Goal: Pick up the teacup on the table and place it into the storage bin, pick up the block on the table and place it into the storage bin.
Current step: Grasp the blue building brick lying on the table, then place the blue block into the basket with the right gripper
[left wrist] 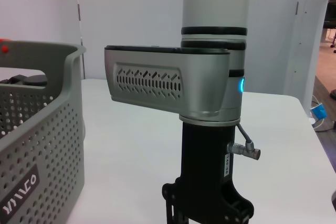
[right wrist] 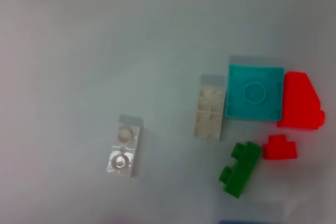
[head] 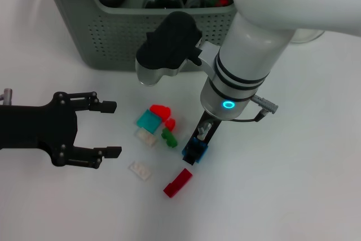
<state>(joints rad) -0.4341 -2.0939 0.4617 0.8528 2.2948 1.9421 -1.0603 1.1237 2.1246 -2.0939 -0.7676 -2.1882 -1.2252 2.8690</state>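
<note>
While your right gripper [head: 197, 149] hangs straight down over the white table [head: 293, 184], its fingertips sit on a blue block [head: 195, 151] at the right edge of the brick cluster; the jaws look narrow around that block, but you cannot tell from the head view whether it is actually clamped or only touched. Just left of it you have a small green block [head: 168, 137], a small red block [head: 170, 123], a bigger red block [head: 161, 110], a teal square block [head: 148, 119] and a white brick [head: 146, 136] touching the teal one's edge. A clear two-stud brick [head: 140, 170] lies apart, nearer the robot, and a red bar block [head: 177, 183] lies just below the blue block. The right wrist view shows the same cluster from above, with the blue block only a sliver at the frame edge. Your left gripper [head: 107, 128] is raised above the table on the left, jaws wide, holding nothing, well apart from the bricks. The storage bin [head: 107, 38] stands at the far side of the table, beyond the cluster, with dark round items and some glassware inside. The silver part of your right arm's camera housing shows in front of the bin wall.
</note>
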